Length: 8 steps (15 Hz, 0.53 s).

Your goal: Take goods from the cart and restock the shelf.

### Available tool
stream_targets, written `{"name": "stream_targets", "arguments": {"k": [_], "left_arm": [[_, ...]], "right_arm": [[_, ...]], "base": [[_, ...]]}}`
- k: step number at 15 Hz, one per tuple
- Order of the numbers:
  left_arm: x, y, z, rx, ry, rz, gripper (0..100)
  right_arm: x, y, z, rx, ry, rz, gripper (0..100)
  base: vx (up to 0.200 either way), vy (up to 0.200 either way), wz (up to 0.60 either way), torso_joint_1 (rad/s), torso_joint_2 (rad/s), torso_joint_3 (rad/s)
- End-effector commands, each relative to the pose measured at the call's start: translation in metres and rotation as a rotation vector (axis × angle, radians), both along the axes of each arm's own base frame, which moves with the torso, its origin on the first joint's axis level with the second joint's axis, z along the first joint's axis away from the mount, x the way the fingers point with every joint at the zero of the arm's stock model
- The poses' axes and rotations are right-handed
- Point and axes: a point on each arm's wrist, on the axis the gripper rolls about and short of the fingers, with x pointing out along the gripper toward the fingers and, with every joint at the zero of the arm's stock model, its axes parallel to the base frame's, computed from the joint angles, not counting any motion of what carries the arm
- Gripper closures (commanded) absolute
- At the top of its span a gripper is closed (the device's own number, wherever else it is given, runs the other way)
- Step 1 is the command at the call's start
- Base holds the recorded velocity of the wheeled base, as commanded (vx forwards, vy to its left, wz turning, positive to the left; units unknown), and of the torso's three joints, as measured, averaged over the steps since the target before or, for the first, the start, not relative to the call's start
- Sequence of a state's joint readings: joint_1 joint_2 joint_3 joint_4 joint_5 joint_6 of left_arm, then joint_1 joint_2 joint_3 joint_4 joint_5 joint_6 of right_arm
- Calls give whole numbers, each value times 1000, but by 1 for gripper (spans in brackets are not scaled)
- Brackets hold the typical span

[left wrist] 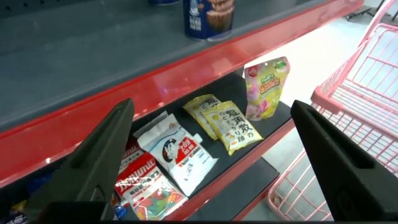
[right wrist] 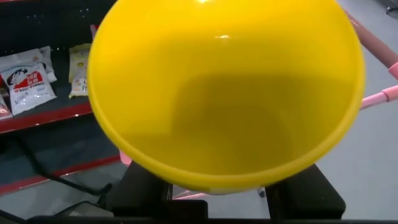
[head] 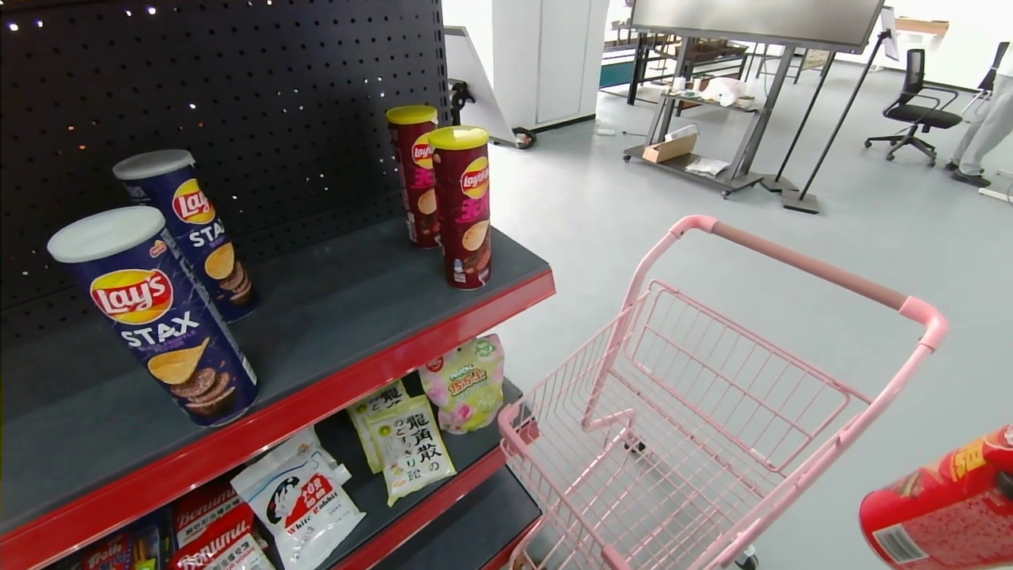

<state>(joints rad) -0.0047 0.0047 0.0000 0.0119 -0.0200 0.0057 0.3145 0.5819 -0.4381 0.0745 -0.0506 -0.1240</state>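
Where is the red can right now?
The red can is at the head view's lower right, held by the right gripper, just right of the pink cart.

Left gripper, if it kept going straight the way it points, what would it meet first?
Probably the yellow packets on the lower shelf, framed by the open left gripper; the white bag lies beside them. Depth is unclear.

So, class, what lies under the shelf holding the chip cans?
A lower shelf with a white bag, yellow packets, a pink pouch and red packs; its back is covered.
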Motion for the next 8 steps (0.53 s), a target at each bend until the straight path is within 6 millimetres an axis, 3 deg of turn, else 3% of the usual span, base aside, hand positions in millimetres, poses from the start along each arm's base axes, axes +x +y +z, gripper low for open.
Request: {"name": "stream_targets", "arguments": {"k": [1, 8], "left_arm": [[0, 0, 0, 0, 0, 0, 0], [0, 0, 0, 0, 0, 0, 0]], "right_arm": [[1, 0, 0, -1, 2, -1, 100], [4, 1, 3, -2, 8, 2, 100]], "base": [[0, 0, 0, 154, -393, -222], [0, 0, 0, 163, -380, -221]]}}
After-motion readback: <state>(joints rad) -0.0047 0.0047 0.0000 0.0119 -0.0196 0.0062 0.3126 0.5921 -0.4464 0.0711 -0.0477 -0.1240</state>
